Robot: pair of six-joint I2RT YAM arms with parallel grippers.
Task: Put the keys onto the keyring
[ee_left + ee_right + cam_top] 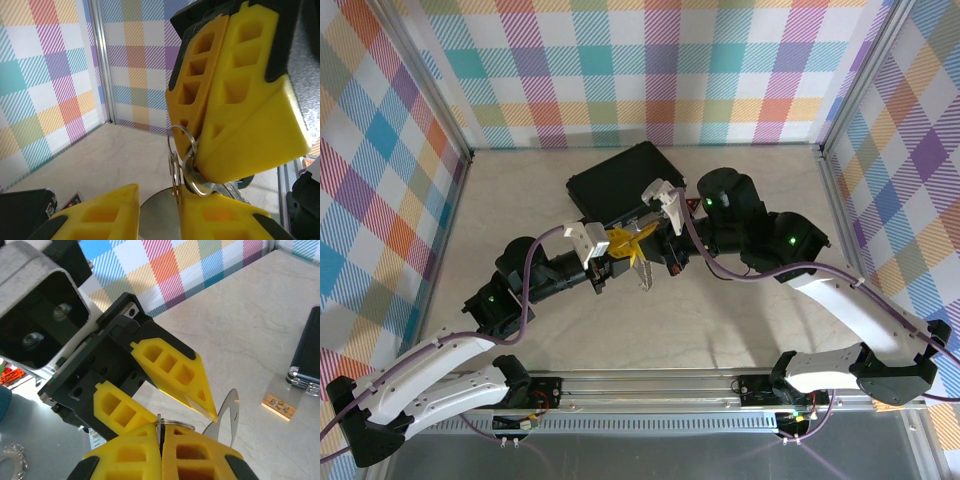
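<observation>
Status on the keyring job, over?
Right gripper shut on keyring, held aloft. Left gripper open, fingers flanking the hanging pieces. Black case behind, not in the way.

The left gripper (160,194) and right gripper (161,426) meet tip to tip mid-table, and a silver wire ring (177,421) pinched in the right one crowds the gap. A flat black rectangular case (620,180) blocks just behind, while the beige tabletop (520,190) on either side is open to the plaid walls (650,70).

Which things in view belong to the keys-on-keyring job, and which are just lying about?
Job in hand: keyring, its flat silvery piece hanging; key.

Lying about: black case; small wooden block; red-and-black piece.
</observation>
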